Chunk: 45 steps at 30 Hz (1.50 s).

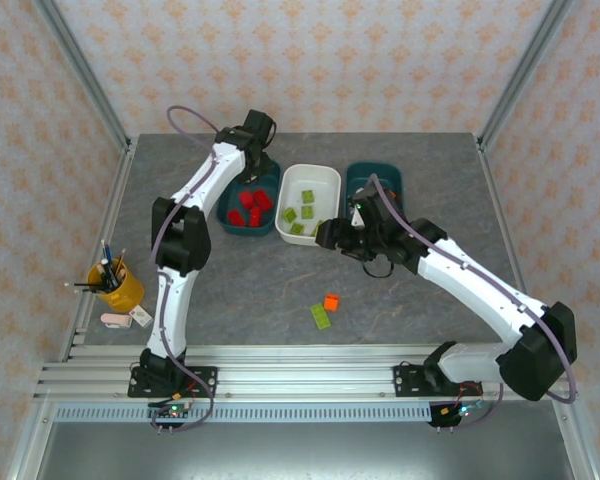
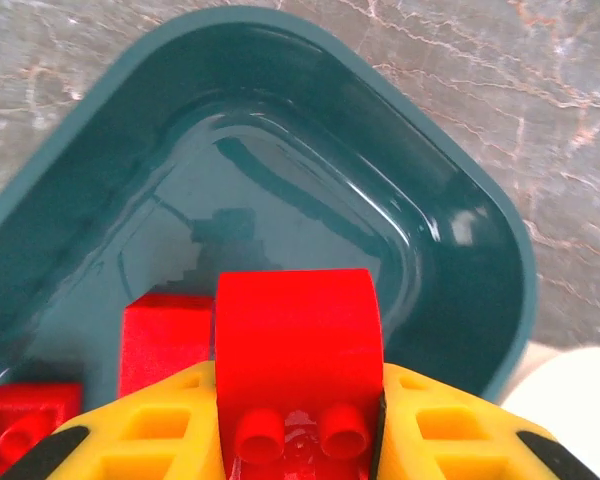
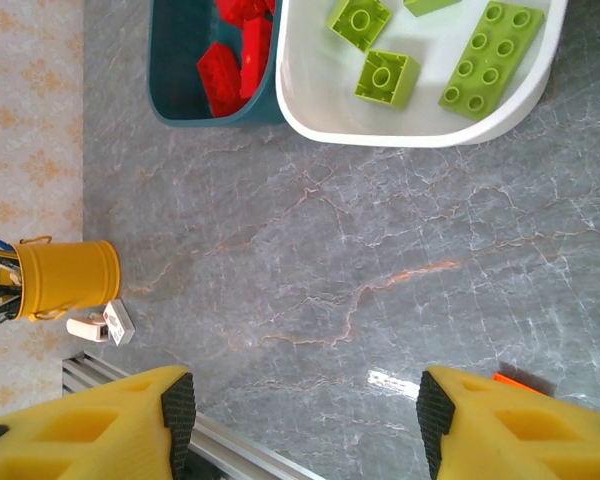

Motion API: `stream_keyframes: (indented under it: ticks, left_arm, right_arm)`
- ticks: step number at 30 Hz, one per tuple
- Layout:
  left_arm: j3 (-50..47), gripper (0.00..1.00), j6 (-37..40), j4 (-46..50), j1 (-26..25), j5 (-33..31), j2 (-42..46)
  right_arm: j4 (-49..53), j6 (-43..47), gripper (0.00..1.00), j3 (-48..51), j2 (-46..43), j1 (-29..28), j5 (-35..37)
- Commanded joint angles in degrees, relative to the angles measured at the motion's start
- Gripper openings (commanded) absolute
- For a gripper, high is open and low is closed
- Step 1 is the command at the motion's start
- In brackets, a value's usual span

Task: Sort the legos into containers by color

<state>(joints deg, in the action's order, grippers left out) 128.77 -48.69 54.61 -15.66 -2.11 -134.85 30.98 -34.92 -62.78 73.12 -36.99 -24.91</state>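
Pinching a red brick (image 2: 298, 340), the left gripper (image 2: 300, 425) is held over the teal tub (image 2: 460, 200) left of the white tub (image 1: 325, 178). If released high, the brick could be bounced over the rim. Right gripper (image 3: 305, 405) jaws are spread, empty, before the white tub; orange brick (image 1: 331, 301) and green brick (image 1: 321, 316) are seen nearer, open table (image 1: 230, 290) around.

Overhead, the right arm covers much of the right teal tub (image 1: 385, 178), so its contents are hidden. At the left wrist, the red brick (image 2: 298, 340) in the left gripper (image 2: 300, 400) runs off the bottom edge. At the right wrist, an orange brick (image 3: 520, 381) is just a sliver behind one finger of the right gripper (image 3: 302, 410), and the top edge cuts off the white tub (image 3: 420, 130).
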Motion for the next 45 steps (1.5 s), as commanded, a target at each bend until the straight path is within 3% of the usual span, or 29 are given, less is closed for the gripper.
stream_keyframes:
  ticks: [1, 9, 16, 22, 26, 31, 36, 45]
  left_arm:
    - [6.0, 0.26, 1.7, 2.8, 1.0, -0.4, -3.3]
    - [7.2, 0.3, 1.9, 2.3, 2.2, 1.1, -8.1]
    - [5.5, 0.46, 2.2, 2.7, 2.2, 2.0, -6.1]
    - [4.8, 0.64, 2.1, 3.3, 1.6, 2.1, 0.4]
    - [2.7, 0.69, 1.8, 4.7, 0.4, 2.1, 6.6]
    - [-9.3, 0.72, 1.5, 2.8, -3.2, 2.1, 20.3]
    - [-29.1, 0.73, -2.3, -0.4, -9.2, 2.0, 37.7]
    - [-56.4, 0.73, -8.7, 0.1, -18.5, -1.2, 61.6]
  right_arm:
    - [-1.0, 0.2, 0.62, -1.6, 1.6, -0.3, 0.7]
    - [1.0, 1.4, 0.62, -1.9, 3.3, -0.2, 0.9]
    - [8.2, 4.1, 0.62, -2.9, 4.5, -0.8, 3.2]
    - [18.2, 7.7, 0.62, -4.7, 5.4, -7.3, 9.1]
    - [21.8, 7.1, 0.61, -3.4, 5.3, -13.1, 13.0]
    - [21.1, 3.4, 0.61, 1.4, 6.1, -20.3, 15.6]
    - [18.2, 1.8, 0.62, 3.3, 12.0, -25.7, 17.2]
    - [18.1, -2.5, 0.61, 2.0, 18.6, -28.0, 23.5]
